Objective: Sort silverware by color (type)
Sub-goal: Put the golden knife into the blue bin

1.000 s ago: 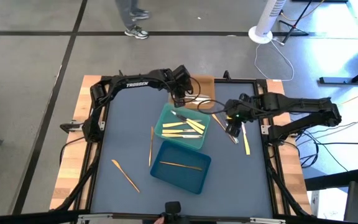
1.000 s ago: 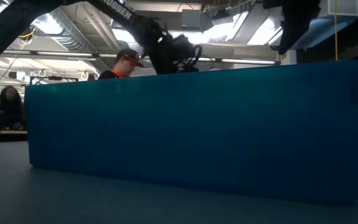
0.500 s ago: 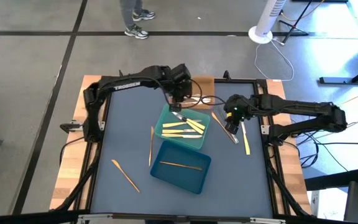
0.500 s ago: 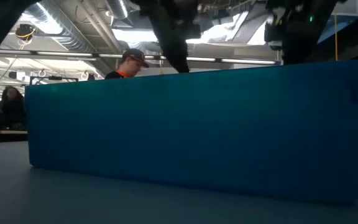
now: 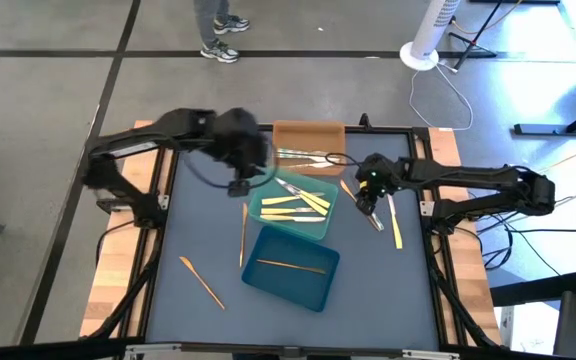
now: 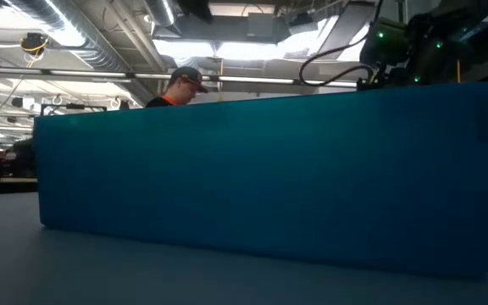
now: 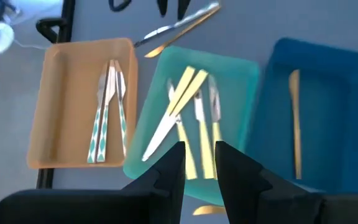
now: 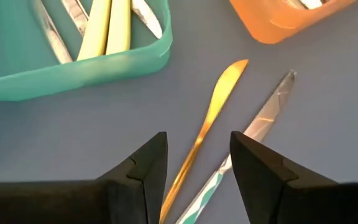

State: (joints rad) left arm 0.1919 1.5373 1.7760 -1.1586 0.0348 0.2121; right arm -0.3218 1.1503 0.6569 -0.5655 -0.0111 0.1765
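**Right pincer lines up on a loose knife**

The right pincer (image 8: 194, 165) hovers released, fingers spread either side of an orange-tan knife (image 8: 211, 118) lying on the tabletop (image 5: 198, 230) beside a silver-grey one (image 8: 260, 121). The step looks like a pick-up; next it likely needs a straight descent and a clench on the slim handle. The left pincer (image 7: 197, 163) hangs empty, slightly parted, over the teal tray (image 7: 244, 71), which holds pale yellow and silver pieces. The utensils are thin, glossy, flat metal; the trays are smooth, with rounded corners.
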